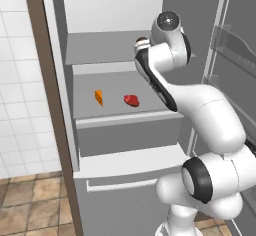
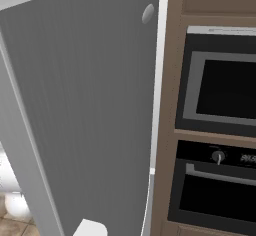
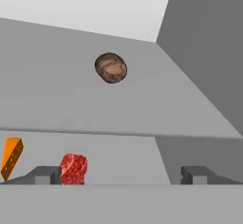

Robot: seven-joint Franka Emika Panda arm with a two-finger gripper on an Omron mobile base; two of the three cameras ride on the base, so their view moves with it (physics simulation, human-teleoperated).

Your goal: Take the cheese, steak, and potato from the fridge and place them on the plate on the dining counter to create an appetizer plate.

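So the gripper (image 3: pixel 121 174) stands wide open and empty inside the fridge (image 1: pixel 60 55), its two tips spread at the bottom of the hand view and aimed at the shelves. Ahead of it on the upper shelf (image 3: pixel 71 99) sits the potato (image 3: pixel 111 68), alone and well apart from the tips. On the shelf below lie the steak (image 3: pixel 73 169), showing just beside one fingertip, and the cheese (image 3: pixel 11 157) further off to that side; from the left base view the cheese (image 1: pixel 99 98) and steak (image 1: pixel 131 100) rest near each other on the middle shelf, not touching.

By my reading the task has barely begun: all three foods are in the fridge, nothing is gripped, and every carry to the plate is yet to come. The potato looks like the first target.

The shelves are plain pale grey and flat. The door (image 2: pixel 85 115) stands open; beside it is a built-in oven (image 2: pixel 220 145) in brown cabinets. White wall tile (image 1: pixel 17 80) and a tan tiled floor (image 1: pixel 30 205) flank the fridge.
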